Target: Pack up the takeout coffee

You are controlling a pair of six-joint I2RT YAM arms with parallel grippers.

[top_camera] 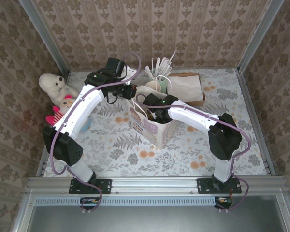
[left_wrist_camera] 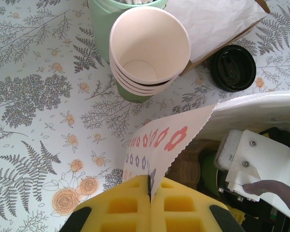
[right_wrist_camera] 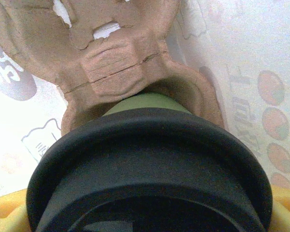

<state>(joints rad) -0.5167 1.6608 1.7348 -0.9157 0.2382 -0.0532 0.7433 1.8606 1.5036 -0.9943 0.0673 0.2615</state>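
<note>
The takeout coffee (right_wrist_camera: 145, 164), a small green paper cup with a round black plastic lid, sits low inside the tall white paper bag (top_camera: 150, 128), which stands upright near the middle of the fern-patterned worktop (top_camera: 111, 145). In the right wrist view the lid is in the foreground, with a strip of the green cup wall above it. Beyond that is a brown moulded-pulp cup carrier (right_wrist_camera: 111, 63), with the cup at one of its wells. The bag's printed inner walls rise on both sides.

The right claw (right_wrist_camera: 145, 210) reaches down into the bag's mouth, spread wide and clamped on the cup, one yellow foam pad (right_wrist_camera: 2, 212) at each side of the lid.

The left claw (left_wrist_camera: 150, 198) has its yellow pads pressed together on the bag's zigzag-cut top edge, which is printed with pink flowers.

Behind the bag stand a stack of cream paper cups (left_wrist_camera: 150, 48) and a pale green holder of white straws (left_wrist_camera: 99, 19), touching each other. A loose black lid (left_wrist_camera: 233, 67) lies just beside them on the worktop. A white plush toy (top_camera: 55, 87) sits at the far left edge.
</note>
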